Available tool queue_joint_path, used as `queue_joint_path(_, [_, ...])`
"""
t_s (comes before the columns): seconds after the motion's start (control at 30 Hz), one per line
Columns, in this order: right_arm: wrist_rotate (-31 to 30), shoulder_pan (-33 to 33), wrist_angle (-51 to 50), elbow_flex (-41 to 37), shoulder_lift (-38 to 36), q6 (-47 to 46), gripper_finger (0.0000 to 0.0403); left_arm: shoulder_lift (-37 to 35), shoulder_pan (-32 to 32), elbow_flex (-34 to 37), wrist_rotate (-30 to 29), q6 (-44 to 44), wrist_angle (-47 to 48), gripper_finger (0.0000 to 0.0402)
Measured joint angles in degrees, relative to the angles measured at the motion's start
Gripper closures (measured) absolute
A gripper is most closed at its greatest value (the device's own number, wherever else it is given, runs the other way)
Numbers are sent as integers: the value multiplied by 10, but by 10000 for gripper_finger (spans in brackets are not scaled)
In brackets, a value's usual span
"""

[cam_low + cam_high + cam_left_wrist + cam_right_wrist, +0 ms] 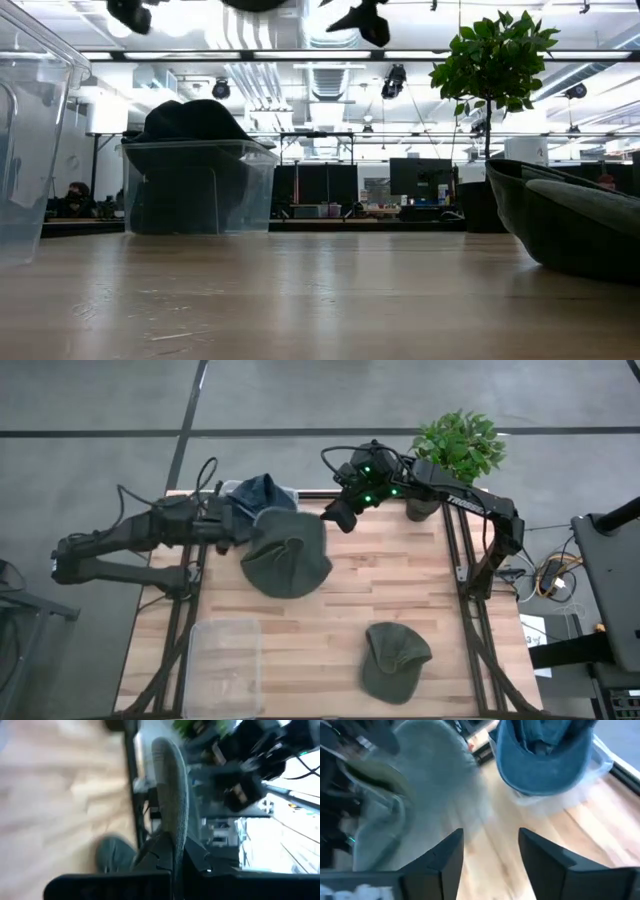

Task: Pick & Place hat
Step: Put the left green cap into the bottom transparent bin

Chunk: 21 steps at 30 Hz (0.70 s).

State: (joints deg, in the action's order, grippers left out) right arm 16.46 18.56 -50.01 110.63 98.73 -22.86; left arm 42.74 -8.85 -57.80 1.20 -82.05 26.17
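Note:
An olive green hat (287, 556) hangs in the air over the far middle of the table, held by my left gripper (233, 532), which reaches in from the table's left. In the low view only its underside (255, 3) shows, at the top edge. My right gripper (490, 854) is open and hovers just beyond the hat's far right rim (335, 515), with bare table between its fingers. A blue denim hat (262, 493) lies in a clear bin (290, 490) at the far edge. A second green hat (394, 660) rests crown down on the near right of the table. My left gripper pinches the green hat between its two fingers at the rim (173, 837) on the hat's left side. The fingers come in roughly level from the table's left. The hat is lifted clear of the table and stands out edge-on beyond the fingers.
An empty clear bin (226, 665) stands at the near left corner. A potted plant (456, 448) stands at the far right corner behind my right arm. Bare wood (330, 620) lies between the held hat and the second green hat.

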Motion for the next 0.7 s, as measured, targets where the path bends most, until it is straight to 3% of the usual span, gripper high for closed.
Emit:
queue_joint_path(0.1, [-5,1,-9,-3,0,24,200,-12,8,-33,21,-41,47,397])
queue_joint_path(0.4, [-62,2,-21,-12,1,79,188,-7,33,-155,47,-124,362,397])
queue_joint_path(0.57, [-78,5,-21,-12,1,109,188,7,42,-194,106,-168,487,397])
queue_joint_path(0.7, [-80,7,-21,-12,1,126,188,24,43,-201,199,-171,561,397])
